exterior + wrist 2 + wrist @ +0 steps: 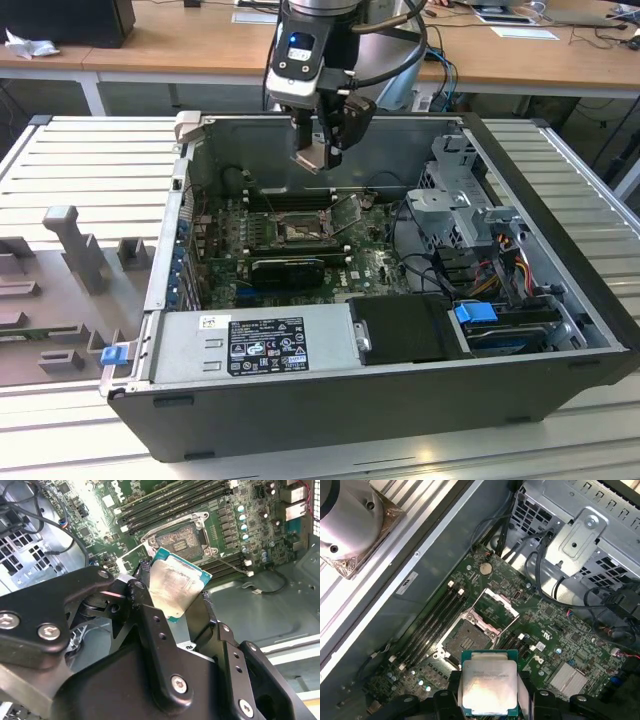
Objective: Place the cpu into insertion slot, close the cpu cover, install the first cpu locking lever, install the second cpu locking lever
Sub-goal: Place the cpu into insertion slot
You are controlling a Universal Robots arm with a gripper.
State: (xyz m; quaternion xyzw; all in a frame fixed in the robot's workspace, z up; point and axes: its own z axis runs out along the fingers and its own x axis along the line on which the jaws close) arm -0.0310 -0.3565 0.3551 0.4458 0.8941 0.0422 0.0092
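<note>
My gripper (pixel 316 156) hangs above the open computer case, shut on the cpu (pixel 309 158) by two opposite edges. In both wrist views the cpu (pixel 175 585) (pixel 489 682) shows its pale silver face on a green board, held between the black fingers (pixel 145 600). The gripper (pixel 175 599) (pixel 489 702) is well above the motherboard. The insertion slot (pixel 297 231) (pixel 182 535) (pixel 465 641) lies below, dark centre bare. The cpu cover (pixel 346 209) (pixel 498 605) stands swung up beside the slot. A thin locking lever (pixel 231 563) sticks out free next to the socket.
Black memory slots (pixel 434 621) (pixel 170 502) flank the socket. A metal drive cage (pixel 455 190) with cables fills the case on the exterior view's right. The power supply (pixel 255 345) lies at the near side. Grey fixtures (pixel 70 250) sit on the table outside the case.
</note>
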